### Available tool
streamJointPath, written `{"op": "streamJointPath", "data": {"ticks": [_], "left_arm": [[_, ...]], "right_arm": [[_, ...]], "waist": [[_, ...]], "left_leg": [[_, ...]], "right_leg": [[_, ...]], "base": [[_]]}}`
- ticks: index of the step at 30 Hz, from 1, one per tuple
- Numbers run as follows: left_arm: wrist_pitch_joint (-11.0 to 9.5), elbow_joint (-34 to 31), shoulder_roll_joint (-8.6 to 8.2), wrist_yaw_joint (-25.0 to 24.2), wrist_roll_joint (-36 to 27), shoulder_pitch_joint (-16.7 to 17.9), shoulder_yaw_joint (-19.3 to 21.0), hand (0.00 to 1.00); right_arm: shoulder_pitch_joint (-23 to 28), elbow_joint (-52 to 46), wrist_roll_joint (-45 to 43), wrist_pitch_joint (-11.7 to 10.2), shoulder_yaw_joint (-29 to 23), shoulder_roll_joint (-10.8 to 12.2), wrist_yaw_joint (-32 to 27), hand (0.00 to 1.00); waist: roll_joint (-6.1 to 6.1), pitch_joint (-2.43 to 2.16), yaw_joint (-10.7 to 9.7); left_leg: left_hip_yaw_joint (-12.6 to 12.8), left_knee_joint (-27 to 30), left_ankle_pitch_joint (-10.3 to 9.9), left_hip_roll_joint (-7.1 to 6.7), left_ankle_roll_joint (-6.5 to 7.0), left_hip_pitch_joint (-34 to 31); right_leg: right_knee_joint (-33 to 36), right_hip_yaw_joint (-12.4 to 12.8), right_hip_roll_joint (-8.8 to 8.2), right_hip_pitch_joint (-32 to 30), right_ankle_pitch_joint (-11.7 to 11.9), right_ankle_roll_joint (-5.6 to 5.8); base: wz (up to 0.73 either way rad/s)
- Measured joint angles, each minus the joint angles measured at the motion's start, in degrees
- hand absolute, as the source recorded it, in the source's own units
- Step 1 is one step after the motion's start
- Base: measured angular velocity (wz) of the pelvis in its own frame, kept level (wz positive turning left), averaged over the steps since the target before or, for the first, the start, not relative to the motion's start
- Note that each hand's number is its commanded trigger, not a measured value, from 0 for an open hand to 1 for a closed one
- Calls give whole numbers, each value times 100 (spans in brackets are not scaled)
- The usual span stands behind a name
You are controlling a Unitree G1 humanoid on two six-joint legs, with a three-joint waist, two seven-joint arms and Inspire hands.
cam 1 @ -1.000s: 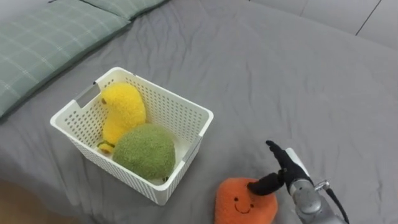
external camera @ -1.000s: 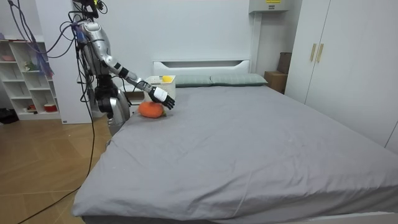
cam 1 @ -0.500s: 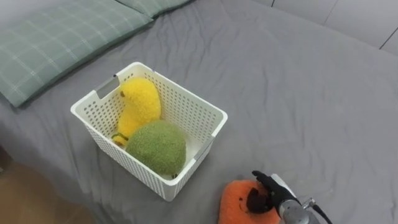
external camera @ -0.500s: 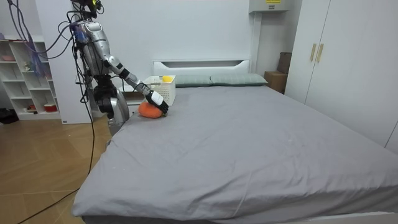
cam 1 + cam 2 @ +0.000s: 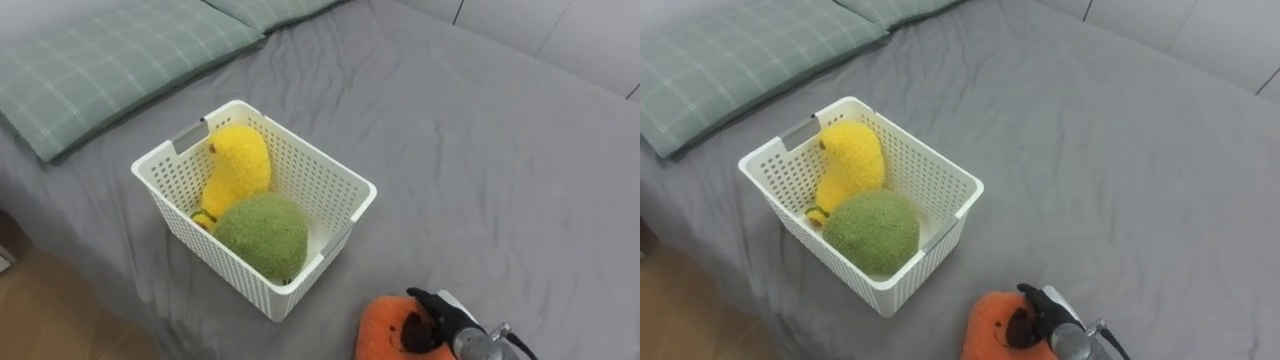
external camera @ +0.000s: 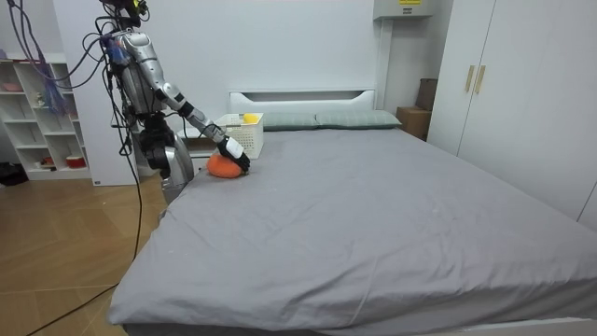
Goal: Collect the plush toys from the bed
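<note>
At the bottom right of the left eye view you see the right hand [image 5: 430,318]. Its dark fingers are curled down over the top of the orange plush toy [image 5: 383,332] and rest on the plush. The toy lies on the grey bed [image 5: 500,170] at the lower edge of the frame, near the white basket [image 5: 310,149] but apart from it.

The basket sits left of centre. It holds a yellow plush toy [image 5: 238,165] leaning against its far left wall and a round green plush toy [image 5: 262,232] in the near corner, the two touching. A green checked pillow [image 5: 100,60] lies in the upper left of the frame, well apart from the basket.

In the room view you find the robot standing at the bed's side, on the room view's left near the headboard. Its right arm reaches down and forward so that the hand [image 6: 235,153] rests on the orange toy [image 6: 220,166], just in front of the basket [image 6: 244,133].
</note>
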Motion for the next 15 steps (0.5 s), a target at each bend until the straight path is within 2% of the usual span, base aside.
{"op": "streamJointPath", "data": {"ticks": [2, 4, 5, 6, 7, 15], "left_arm": [[-1, 0, -1, -1, -1, -39, -1, 0], [-17, -10, 0, -12, -2, -92, -2, 0], [-25, -11, 0, -20, -2, -106, -5, 0], [-57, -12, 3, -56, -1, -112, -10, 0], [-71, -12, 22, -89, -2, -114, -97, 0], [-84, 0, 38, -125, -2, -98, -213, 0]], "right_arm": [[-16, -5, 16, 27, -14, -2, 46, 0], [-49, -49, -7, 32, -30, -4, 128, 34], [-50, -57, -13, 32, -31, -5, 141, 56], [-52, -82, -80, 35, -34, -11, 176, 67], [-53, -156, -143, 48, -54, -21, 218, 98], [-116, -413, -534, 93, -59, -127, 228, 100]], "waist": [[1, 1, -9], [-4, 6, -19], [-5, 7, -16], [-9, 8, -9], [-10, 9, -8], [-20, 17, -9]], "left_leg": [[30, -4, -12, 6, 2, 6], [55, -17, -16, 12, 5, 2], [65, -17, -20, 16, 5, 0], [79, -16, -28, 18, 8, -9], [93, -13, -35, 19, 10, -20], [83, -13, -56, 14, 25, -30]], "right_leg": [[-5, 15, 2, 5, 0, 0], [-3, 38, 3, -7, 0, 0], [-1, 46, 3, -13, 0, 0], [6, 73, 3, -31, 0, 0], [16, 99, 2, -61, 0, 0], [26, 95, -11, -85, 3, -1]], "base": [[-4], [-6], [-9], [-11], [-11], [-2]]}}
